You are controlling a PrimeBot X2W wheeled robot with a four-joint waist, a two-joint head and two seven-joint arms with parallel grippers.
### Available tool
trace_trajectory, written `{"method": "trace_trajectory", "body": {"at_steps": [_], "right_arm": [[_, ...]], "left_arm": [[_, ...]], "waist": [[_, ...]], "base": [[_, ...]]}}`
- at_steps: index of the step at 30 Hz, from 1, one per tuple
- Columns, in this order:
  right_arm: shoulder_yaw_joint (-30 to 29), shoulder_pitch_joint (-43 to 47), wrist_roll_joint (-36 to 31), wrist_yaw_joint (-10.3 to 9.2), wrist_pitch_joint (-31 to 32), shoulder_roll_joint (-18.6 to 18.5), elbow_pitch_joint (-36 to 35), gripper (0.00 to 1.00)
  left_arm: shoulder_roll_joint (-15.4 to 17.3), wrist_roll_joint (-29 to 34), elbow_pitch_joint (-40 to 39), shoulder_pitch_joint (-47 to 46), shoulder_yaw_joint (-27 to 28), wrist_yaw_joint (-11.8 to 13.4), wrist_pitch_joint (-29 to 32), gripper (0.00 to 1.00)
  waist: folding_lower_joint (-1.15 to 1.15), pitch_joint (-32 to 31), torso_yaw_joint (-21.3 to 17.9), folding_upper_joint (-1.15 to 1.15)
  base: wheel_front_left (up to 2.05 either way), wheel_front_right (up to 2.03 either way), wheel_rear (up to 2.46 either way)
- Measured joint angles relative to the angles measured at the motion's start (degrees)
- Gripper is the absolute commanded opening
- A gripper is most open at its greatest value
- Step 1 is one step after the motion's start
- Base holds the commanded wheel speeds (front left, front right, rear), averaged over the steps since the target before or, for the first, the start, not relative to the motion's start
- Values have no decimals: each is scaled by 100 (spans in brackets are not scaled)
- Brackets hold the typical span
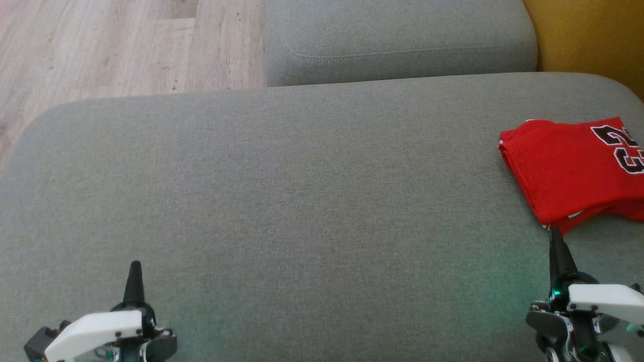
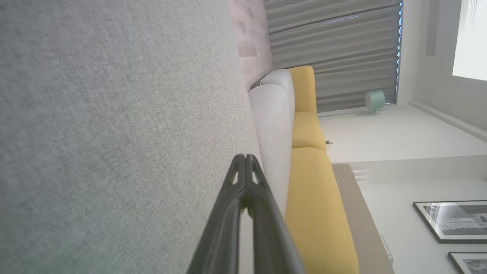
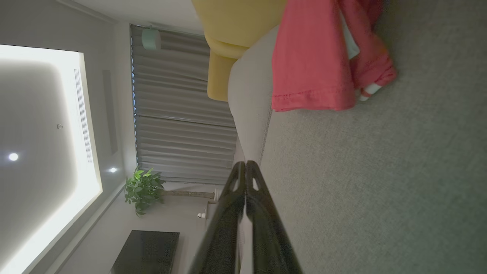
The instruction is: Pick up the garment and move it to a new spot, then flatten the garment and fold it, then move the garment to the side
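While folded garment (image 1: 568, 166) lies just beyond right tool (image 1: 552, 231), clenched empty, left tool (image 1: 135, 264) clenched, well apart.

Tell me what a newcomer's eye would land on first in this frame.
The folded red garment, printed with a black-and-white number, stands out at the far right of the plain grey sofa cushion. Next come the shut grippers low in the head view: the left gripper over bare cushion, the right gripper pointing at the garment's near corner.
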Motion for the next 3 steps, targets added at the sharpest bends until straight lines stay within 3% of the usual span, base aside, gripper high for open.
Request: {"method": "trace_trajectory", "body": {"at_steps": [3], "right_arm": [[-16,-2,133,0,35,0,0,0]], "left_arm": [[-30,-94,3,0,79,-49,24,0]], "waist": [[0,8,-5,0]], "base": [[0,0,0]]}}
